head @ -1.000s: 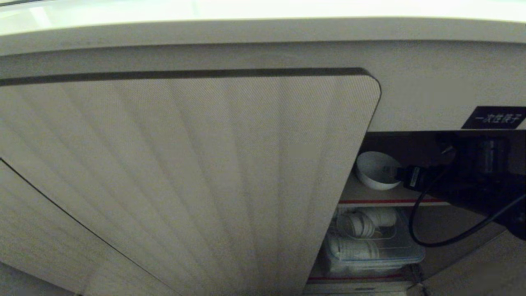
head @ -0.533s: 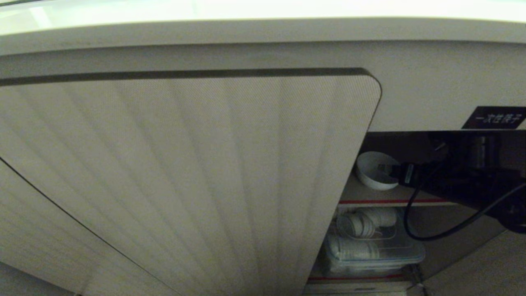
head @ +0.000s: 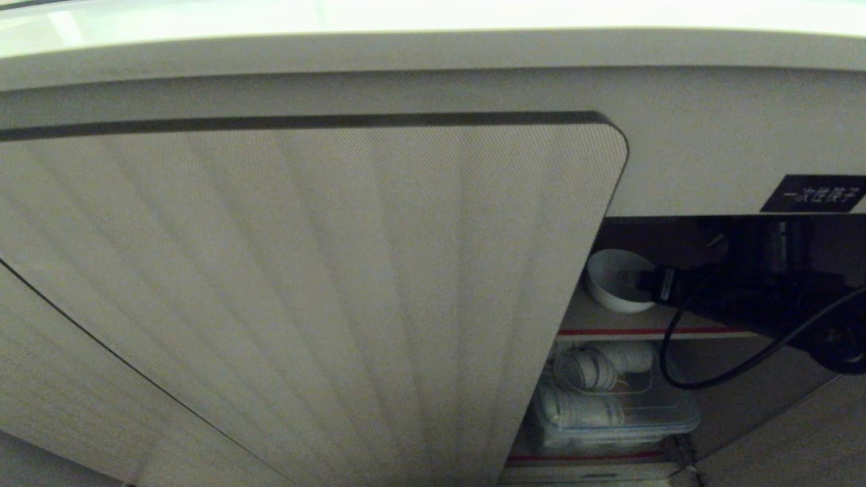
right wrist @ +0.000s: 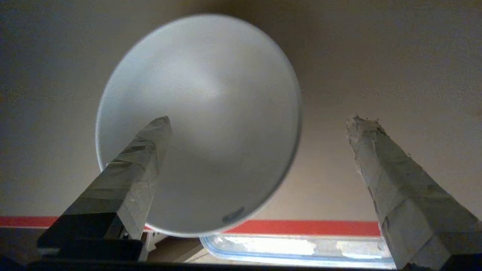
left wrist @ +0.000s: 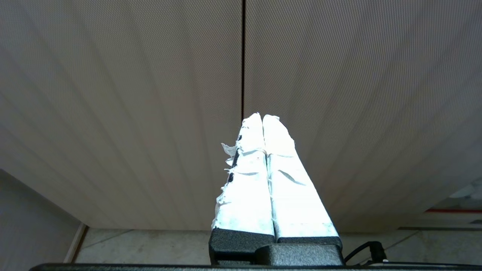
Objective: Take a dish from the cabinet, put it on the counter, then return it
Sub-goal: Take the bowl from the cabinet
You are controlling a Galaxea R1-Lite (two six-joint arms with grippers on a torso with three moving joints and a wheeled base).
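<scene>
The dish (head: 617, 281) sits on the cabinet's red-edged shelf (head: 636, 331); the right gripper (right wrist: 260, 124) straddles its rim, jaws wide, one finger inside. Pickup step, I'd say: close on the rim next, then lift. Left gripper (left wrist: 262, 120) parked shut by the door.

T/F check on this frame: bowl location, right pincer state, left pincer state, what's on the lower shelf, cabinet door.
1. The bowl sits on the counter. False: it is on the red-edged shelf inside the cabinet.
2. The right pincer is open, one finger in front of the bowl's inside. True.
3. The right pincer grips the bowl. False: its fingers stand wide apart, not clamped.
4. The left pincer is shut, facing a ribbed door. True.
5. A clear plastic box lies on the level below the bowl. True.
</scene>
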